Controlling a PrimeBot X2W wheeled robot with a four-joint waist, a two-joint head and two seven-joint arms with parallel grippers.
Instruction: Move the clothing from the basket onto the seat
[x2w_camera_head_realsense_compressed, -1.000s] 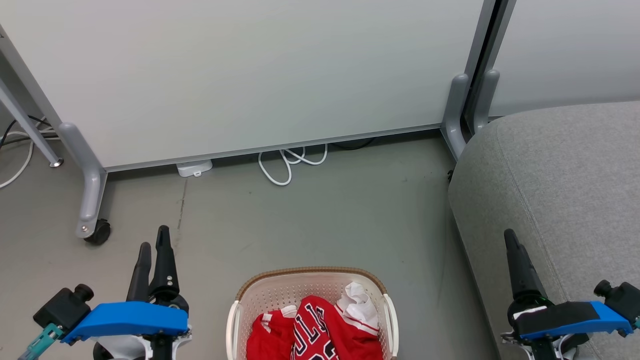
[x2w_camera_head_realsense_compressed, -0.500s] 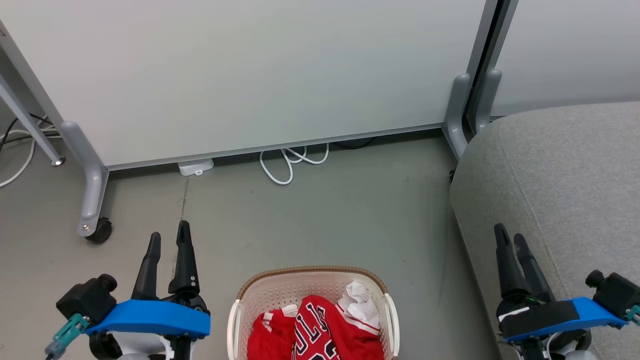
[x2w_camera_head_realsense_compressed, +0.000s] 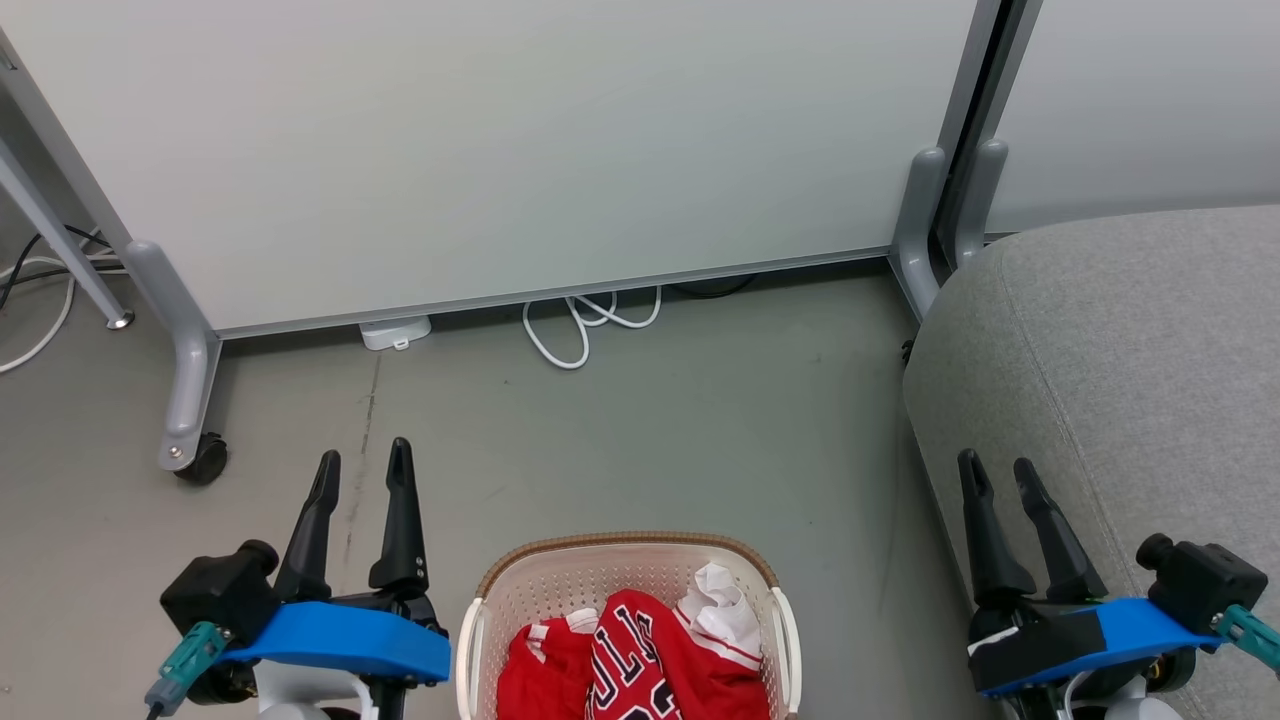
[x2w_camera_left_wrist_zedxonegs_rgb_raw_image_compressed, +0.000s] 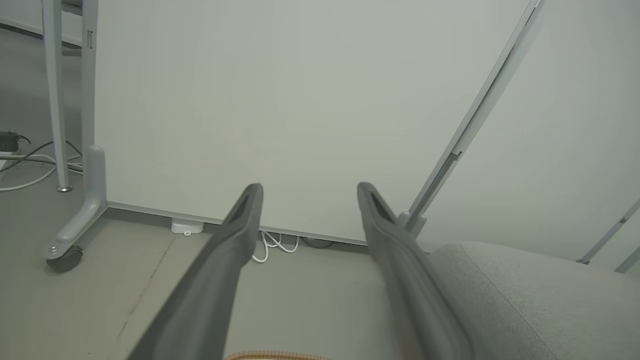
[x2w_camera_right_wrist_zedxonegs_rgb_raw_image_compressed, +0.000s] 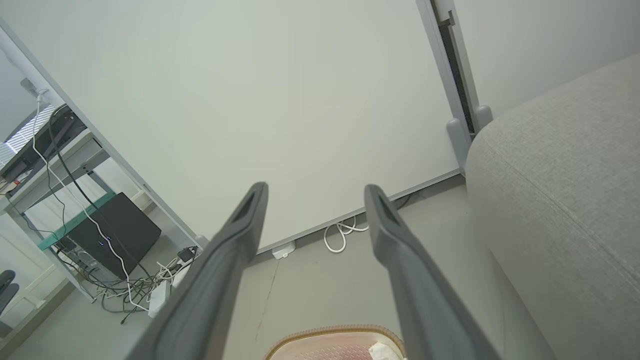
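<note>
You have the oval cream-white perforated plastic laundry basket with a brown woven-look rim (x2w_camera_head_realsense_compressed: 620, 541) standing on the grey floor (x2w_camera_head_realsense_compressed: 700, 430). It is at the bottom centre of the head view, with its near half cut off by the lower edge. The clothing (x2w_camera_head_realsense_compressed: 650, 670) lies inside it: crumpled red fabric with black-and-white lettering in the middle, a red piece with white trim to its left, and a bunched white part towards the basket's far right side.

The large grey fabric-upholstered seat with rounded corners (x2w_camera_head_realsense_compressed: 1130, 350) stands to the right of the basket, with a strip of floor between them.

Your left end effector (x2w_camera_head_realsense_compressed: 364, 452) is at the lower left of the head view, over the floor just beside the basket's left side. It points towards the tall white partition panel (x2w_camera_head_realsense_compressed: 500, 150). Its two long dark fingers are spread wide and hold nothing. In the left wrist view you see floor and panel through the gap, and a sliver of the brown rim at the bottom edge.

Your right end effector (x2w_camera_head_realsense_compressed: 995, 462) is at the lower right, in front of the seat's left flank. Its fingers are likewise spread wide, with nothing gripped. Its wrist view shows the basket's far rim and a bit of white cloth low between the fingers, with the seat on the right.

A looped white cable (x2w_camera_head_realsense_compressed: 585, 325) and a small white box (x2w_camera_head_realsense_compressed: 395, 332) lie at the panel's foot. A black caster (x2w_camera_head_realsense_compressed: 205, 462) sits under its grey leg.
</note>
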